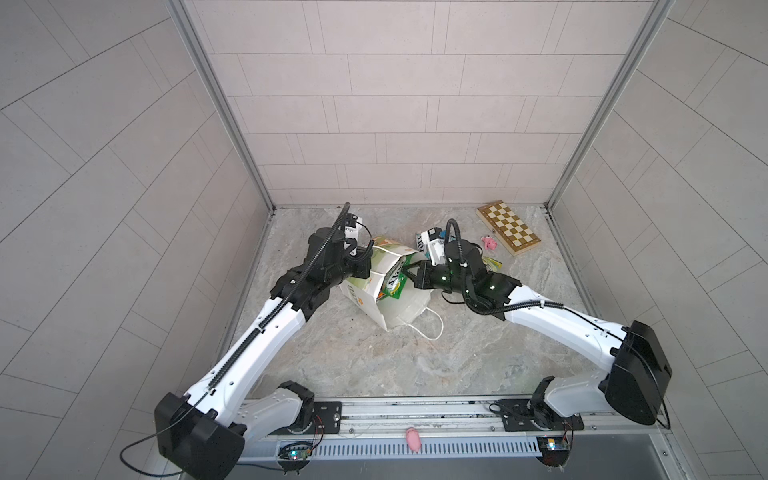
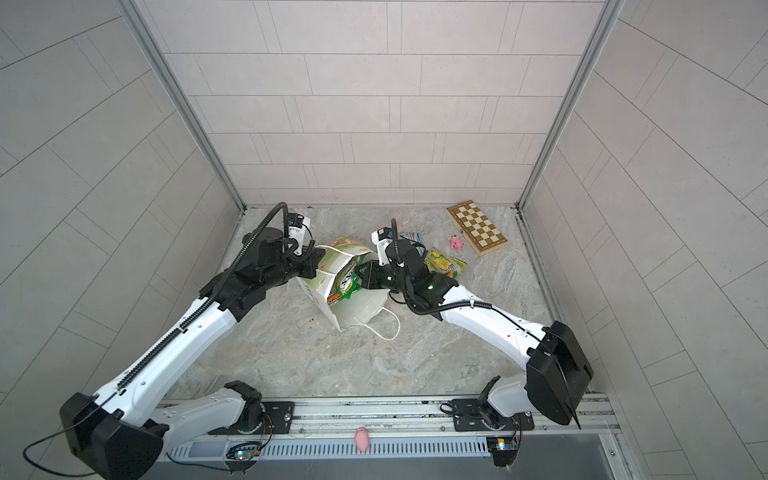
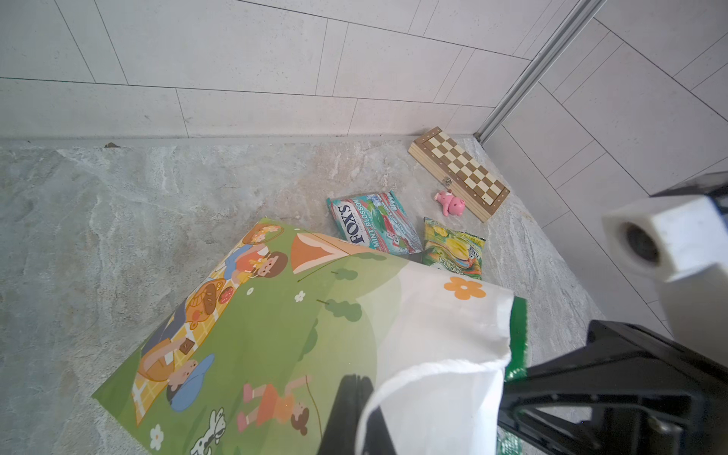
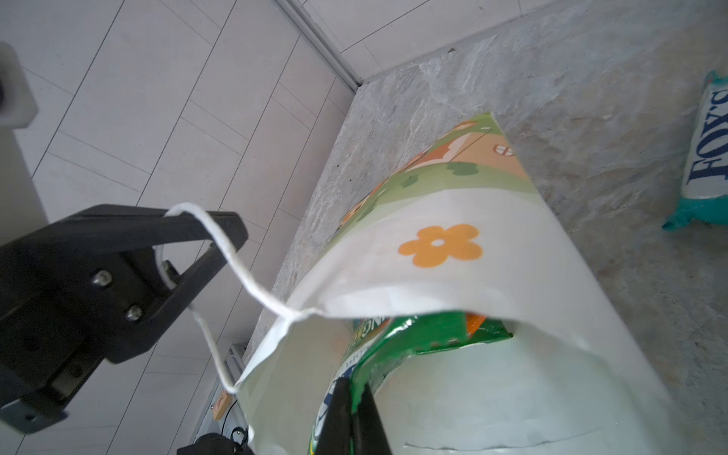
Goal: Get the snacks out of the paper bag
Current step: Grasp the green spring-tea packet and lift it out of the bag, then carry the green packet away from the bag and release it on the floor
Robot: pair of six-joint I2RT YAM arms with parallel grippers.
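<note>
Right pincer is clamped narrow on the near end of a green packet that sticks out of the paper bag. The rest of the packet sits inside the bag, and how deep it reaches cannot be seen.

1. Packet axis. The packet's long axis runs along the depth of the bag, roughly in line with the right pincer's fingers. The gripped end points toward the right edge of the counter.
2. Bag position. The bag lies on its side near the middle of the counter, slightly toward the far edge. Its mouth faces the right arm. Its closed, printed base points away, toward the far left corner.
3. Bag restraint. Left pincer is closed at the tips, with the upper cord handle caught in the gap behind them, holding the upper rim off the counter. The mouth stands open above the packet.
4. Nearer arm. The right arm stands at the mouth. The left arm works from the opposite flank of the bag.
5. Judgement. Extraction calls for a straight pull along the bag's axis, toward the right edge, with the left pincer holding the rim against that pull. A sideways pull would likely drag the packet into the bag wall.

Outside the bag, a teal packet and a yellow-green packet lie flat just beside each other, between the bag and the far right corner. A pink toy and a chessboard lie beyond them, in that corner.
</note>
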